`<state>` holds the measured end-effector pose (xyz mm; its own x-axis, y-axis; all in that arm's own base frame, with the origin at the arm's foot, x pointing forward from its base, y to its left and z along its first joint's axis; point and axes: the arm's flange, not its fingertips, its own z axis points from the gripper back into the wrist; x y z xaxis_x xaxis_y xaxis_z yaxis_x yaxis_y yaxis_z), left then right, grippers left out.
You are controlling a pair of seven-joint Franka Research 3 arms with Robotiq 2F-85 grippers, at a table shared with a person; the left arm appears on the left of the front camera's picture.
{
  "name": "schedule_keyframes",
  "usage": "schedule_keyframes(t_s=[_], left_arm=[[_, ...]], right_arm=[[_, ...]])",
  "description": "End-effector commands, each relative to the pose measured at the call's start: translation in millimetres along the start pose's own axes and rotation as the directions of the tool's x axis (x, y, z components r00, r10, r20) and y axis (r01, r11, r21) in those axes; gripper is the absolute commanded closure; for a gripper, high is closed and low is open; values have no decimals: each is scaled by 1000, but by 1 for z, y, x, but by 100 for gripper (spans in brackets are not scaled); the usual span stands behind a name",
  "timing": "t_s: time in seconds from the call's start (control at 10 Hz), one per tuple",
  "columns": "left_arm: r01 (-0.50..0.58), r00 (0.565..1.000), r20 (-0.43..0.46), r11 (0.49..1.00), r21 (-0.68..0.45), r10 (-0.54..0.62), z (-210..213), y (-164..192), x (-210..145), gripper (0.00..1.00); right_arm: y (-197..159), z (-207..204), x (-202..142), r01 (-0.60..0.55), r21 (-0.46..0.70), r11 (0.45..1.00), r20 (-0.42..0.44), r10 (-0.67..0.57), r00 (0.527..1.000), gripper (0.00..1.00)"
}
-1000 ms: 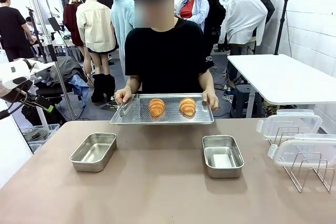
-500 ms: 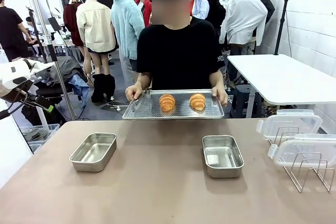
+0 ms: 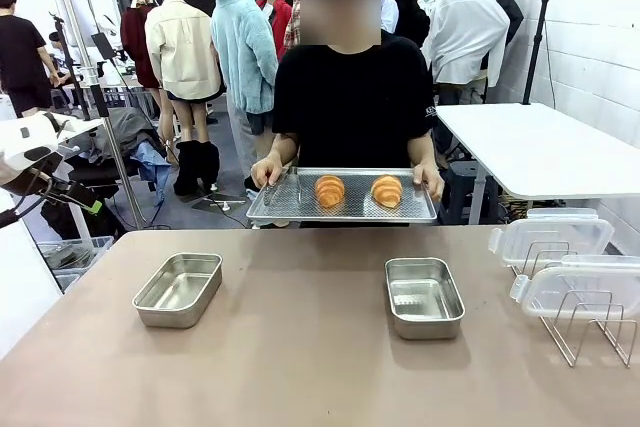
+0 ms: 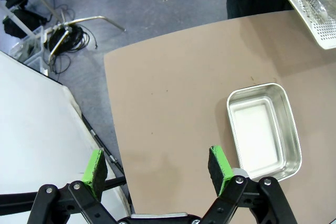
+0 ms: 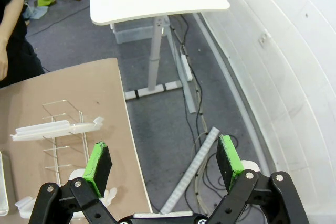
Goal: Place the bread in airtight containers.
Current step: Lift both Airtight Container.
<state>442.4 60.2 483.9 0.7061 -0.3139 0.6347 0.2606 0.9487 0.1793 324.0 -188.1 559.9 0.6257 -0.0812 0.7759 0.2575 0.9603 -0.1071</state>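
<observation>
Two golden croissant rolls [image 3: 329, 190] [image 3: 387, 190] lie on a perforated steel tray [image 3: 343, 199] that the person holds in both hands above the table's far edge. Two steel pans stand open on the brown table: one at the left [image 3: 179, 289], also under the left wrist camera [image 4: 264, 131], and one right of centre [image 3: 424, 296]. Their clear lids [image 3: 552, 237] [image 3: 578, 290] rest on a wire rack [image 3: 585, 327] at the right. My left gripper [image 4: 157, 167] hangs open above the table's left edge. My right gripper [image 5: 164, 161] hangs open past the table's right edge, over the floor.
A corner of the tray [image 4: 310, 3] shows top right in the left wrist view. The wire rack [image 5: 63, 135] with a lid [image 5: 55, 128] sits near the table's right edge. A white side table [image 3: 540, 147] stands beyond at the right. Cables lie on the floor.
The person has carried the tray with both rolls to the picture's right and slightly higher. The pans, lids and rack have stayed put.
</observation>
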Motion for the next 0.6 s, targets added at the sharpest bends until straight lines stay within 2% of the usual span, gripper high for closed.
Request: schedule_keyframes(t_s=[0.0, 0.2, 0.3, 0.5], left_arm=[[-5, 1000, 3, 1000, 1, 5, 2, 1, -2, 0], [0, 1000, 0, 1000, 0, 0, 0, 0, 0, 0], [11, 998, 57, 999, 38, -13, 14, -25, 18, 0], [40, 993, 109, 999, 10, -41, 37, -62, 41, 0]], right_arm=[[0, -2, -2, 3, 0, 1000, -10, -3, 1000, 0], [0, 0, 0, 0, 0, 1000, 0, 0, 1000, 0], [13, 25, 26, -12, 18, 1000, 68, 11, 998, 0], [56, 78, 59, -4, 101, 995, 94, -5, 996, 0]])
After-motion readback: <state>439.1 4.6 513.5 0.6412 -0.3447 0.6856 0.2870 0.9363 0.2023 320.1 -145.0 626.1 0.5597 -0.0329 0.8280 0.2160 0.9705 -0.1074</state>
